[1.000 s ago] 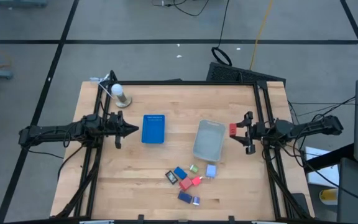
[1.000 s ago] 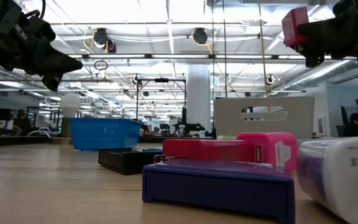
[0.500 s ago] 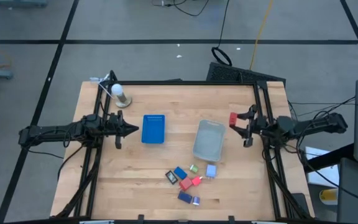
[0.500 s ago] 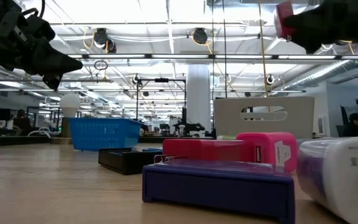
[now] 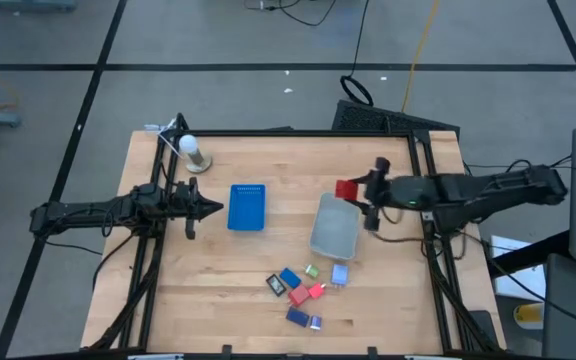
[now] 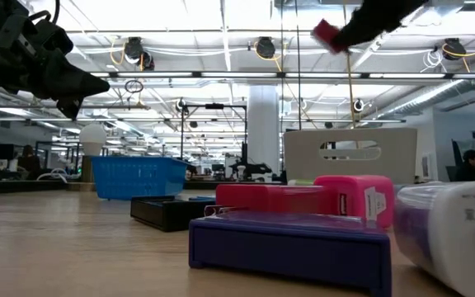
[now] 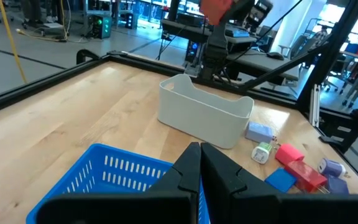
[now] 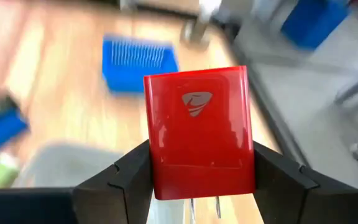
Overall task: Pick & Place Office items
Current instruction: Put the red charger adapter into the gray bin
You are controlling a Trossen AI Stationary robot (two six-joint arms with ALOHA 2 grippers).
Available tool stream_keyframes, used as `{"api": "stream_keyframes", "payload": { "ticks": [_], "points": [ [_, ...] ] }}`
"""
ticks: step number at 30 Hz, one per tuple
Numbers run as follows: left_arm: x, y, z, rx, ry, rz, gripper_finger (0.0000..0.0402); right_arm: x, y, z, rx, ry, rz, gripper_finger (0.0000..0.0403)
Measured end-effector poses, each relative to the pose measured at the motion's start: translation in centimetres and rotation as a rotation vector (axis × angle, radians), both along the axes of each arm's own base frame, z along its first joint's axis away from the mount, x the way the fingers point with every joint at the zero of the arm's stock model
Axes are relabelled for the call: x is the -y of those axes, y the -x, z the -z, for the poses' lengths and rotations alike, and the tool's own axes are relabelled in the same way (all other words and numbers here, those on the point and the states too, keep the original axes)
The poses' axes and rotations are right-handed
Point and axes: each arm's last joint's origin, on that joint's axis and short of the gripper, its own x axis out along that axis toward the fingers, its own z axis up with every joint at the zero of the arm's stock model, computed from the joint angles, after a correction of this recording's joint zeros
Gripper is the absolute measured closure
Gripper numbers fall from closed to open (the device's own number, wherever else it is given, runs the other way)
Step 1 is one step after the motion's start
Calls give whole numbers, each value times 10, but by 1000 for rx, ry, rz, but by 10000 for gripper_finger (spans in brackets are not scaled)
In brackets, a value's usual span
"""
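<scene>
Above bin (image 5: 334, 226), tool (image 5: 353, 191) gripping red block (image 5: 346, 189)

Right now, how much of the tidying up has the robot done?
Not much looks done yet: I can't see any pieces inside the clear grey bin, and the blue tray looks empty. In hand: the right gripper holds a red block in the air by the bin's far end. Left: about eight little pieces wait on the table. The left gripper waits beside the tray.

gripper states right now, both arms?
Left gripper: shut, empty, hovering by the blue tray.
Right gripper: shut on the red block, above the grey bin.
</scene>
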Motion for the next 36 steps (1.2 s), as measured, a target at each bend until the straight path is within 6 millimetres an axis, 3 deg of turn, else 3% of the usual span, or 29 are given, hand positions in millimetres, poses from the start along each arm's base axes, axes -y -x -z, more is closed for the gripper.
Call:
{"api": "stream_keyframes", "payload": {
  "ticks": [5,16,26,36],
  "points": [
    [0,0,0,0,0,1,392,-1,-27,14,-225,-12,-127,195],
    [0,0,0,0,2,3,392,-8,-59,76,-582,-34,-195,195],
    [0,0,0,0,2,-1,392,-11,-75,116,-738,-71,-234,195],
    [0,0,0,-1,2,-2,392,-12,-84,137,-797,-87,-260,195]
  ]
}}
